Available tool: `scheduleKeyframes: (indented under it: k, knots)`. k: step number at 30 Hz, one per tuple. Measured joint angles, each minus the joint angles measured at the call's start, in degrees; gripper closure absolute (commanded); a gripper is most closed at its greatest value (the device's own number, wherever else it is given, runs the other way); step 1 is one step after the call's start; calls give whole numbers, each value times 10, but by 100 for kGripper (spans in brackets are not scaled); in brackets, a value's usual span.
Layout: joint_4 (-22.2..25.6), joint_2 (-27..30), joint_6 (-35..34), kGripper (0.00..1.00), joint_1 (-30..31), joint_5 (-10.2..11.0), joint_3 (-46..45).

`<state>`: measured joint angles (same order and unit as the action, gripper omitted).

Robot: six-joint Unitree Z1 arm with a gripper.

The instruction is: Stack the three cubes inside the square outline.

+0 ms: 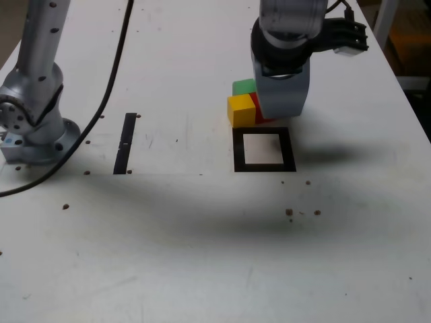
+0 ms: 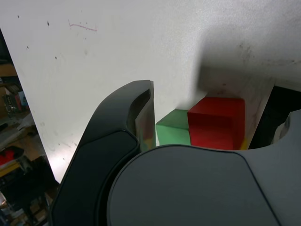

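The claw (image 2: 214, 127) is wide open and holds nothing; it hangs low over the cubes on the white table (image 1: 202, 256). The red cube (image 2: 217, 121) sits between its jaws, the green cube (image 2: 173, 129) touches the red one beside the dark jaw, and the yellow cube (image 1: 240, 110) stands just beside the claw, on the exterior view's left. All three have smooth, plain faces. The square (image 1: 264, 149) of black tape lies empty just in front of the claw. A tape strip (image 1: 126, 142), the cable (image 1: 111, 87) and the arm base (image 1: 30, 121) are well apart.
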<state>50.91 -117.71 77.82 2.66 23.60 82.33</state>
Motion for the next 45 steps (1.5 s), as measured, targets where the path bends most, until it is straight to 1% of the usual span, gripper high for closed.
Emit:
scheduleKeyframes:
  k: [5, 6, 8, 11, 13, 17, 30, 34, 39, 41, 45]
  knots:
    - [-4, -3, 2, 1, 0, -1, -4]
    - [-4, -6, 9, 1, -2, -9, -4]
    - [-4, -9, 15, 1, -6, -18, -4]
    - [-3, -10, 37, 1, -13, -46, -3]
    - [-3, -12, 43, 1, -16, -52, -3]
    - [-6, -13, 53, 0, -16, -58, -1]
    - [-15, -18, 84, 0, -16, -58, 14]
    - [-8, -25, 96, 0, -19, -66, 20]
    - [8, -34, 129, 0, -34, -100, 33]
    - [11, -35, 149, 0, -46, -120, 34]
    - [12, -35, 172, 0, -60, -137, 40]
